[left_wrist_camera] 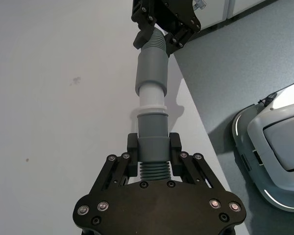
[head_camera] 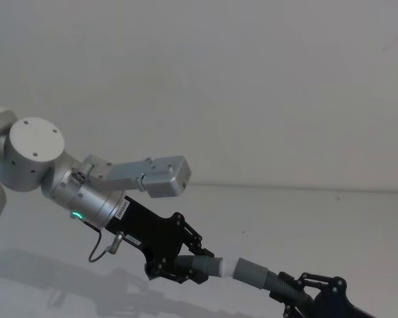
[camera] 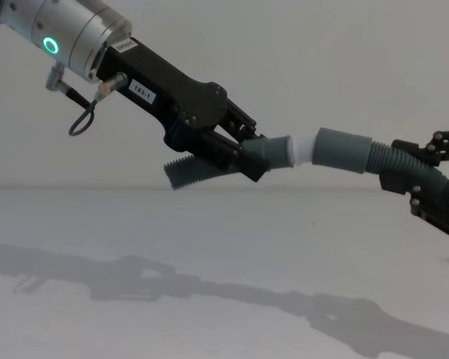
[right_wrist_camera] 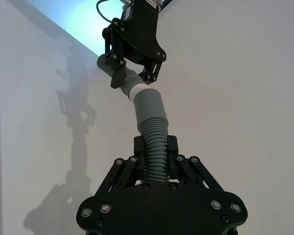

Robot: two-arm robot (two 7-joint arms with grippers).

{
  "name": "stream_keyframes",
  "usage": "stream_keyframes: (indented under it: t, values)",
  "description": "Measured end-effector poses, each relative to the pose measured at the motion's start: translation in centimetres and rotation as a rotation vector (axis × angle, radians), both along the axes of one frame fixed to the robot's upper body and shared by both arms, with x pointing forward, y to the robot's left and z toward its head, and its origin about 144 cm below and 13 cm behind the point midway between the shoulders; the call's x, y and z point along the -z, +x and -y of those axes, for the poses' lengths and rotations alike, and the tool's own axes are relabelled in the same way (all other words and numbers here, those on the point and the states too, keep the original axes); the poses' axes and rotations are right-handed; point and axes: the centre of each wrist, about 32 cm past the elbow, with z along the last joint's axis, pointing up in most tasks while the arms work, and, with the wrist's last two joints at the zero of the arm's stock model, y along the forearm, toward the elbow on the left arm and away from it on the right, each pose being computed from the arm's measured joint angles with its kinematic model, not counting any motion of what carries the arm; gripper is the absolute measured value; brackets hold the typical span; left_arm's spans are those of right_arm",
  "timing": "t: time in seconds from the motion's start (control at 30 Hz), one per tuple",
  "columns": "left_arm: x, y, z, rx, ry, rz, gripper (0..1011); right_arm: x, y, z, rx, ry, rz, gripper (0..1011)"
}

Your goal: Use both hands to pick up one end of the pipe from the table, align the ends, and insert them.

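Both pipe pieces hang in the air above the white table point(camera: 209, 254). My left gripper point(camera: 243, 153) is shut on the grey cuff point(camera: 273, 152) of the piece with the white tube tip point(camera: 301, 149); its ribbed tail point(camera: 188, 172) sticks out behind the fingers. My right gripper point(camera: 426, 176) is shut on the ribbed hose point(right_wrist_camera: 154, 142) of the other piece, just behind its wide socket cuff point(camera: 343, 149). The two ends are lined up, and the white tip point(left_wrist_camera: 152, 95) sits partly inside the socket point(left_wrist_camera: 153, 63), with a short white band showing between them.
The table's edge point(left_wrist_camera: 196, 112) runs close beside the joined pipe in the left wrist view, with grey floor and a white machine base point(left_wrist_camera: 274, 142) beyond it. A plain pale wall point(head_camera: 252, 79) stands behind the table.
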Motion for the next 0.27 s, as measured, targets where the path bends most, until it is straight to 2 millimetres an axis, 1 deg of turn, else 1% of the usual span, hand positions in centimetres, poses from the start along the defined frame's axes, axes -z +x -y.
stream_keyframes:
  t: [0.27]
  values:
    - [0.00, -0.01, -0.01, 0.000, 0.001, 0.000, 332, 0.00, 0.00, 0.00, 0.000, 0.000, 0.000, 234]
